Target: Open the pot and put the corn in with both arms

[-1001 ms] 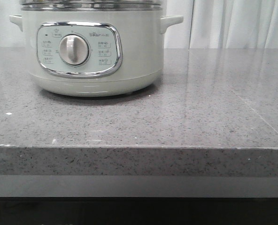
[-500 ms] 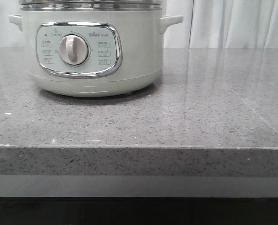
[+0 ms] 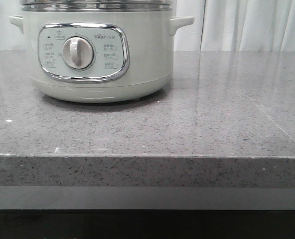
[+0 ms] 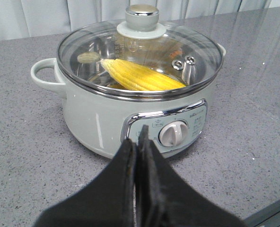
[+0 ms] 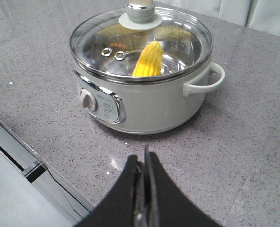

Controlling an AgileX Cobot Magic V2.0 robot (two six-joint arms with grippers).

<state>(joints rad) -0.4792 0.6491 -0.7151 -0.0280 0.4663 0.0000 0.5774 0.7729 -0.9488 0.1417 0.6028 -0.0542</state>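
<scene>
Yellow cob of corn (image 4: pixel 142 78) with rows of kernels lies inside the round pale grey-green electric pot (image 4: pixel 102 118), under its clear glass lid (image 5: pixel 178 40) with the chrome knob (image 4: pixel 142 11). Left gripper (image 4: pixel 139 146): fingers pressed together, empty, in the air well back from the pot. Right gripper (image 5: pixel 144 163): fingers likewise together, empty, in the air above the grey speckled stone counter (image 3: pixel 212 114). Corn's long axis runs slantwise across the pot. Judgement: task appears complete; left arm nearer, knob beyond and above its fingertips.
</scene>
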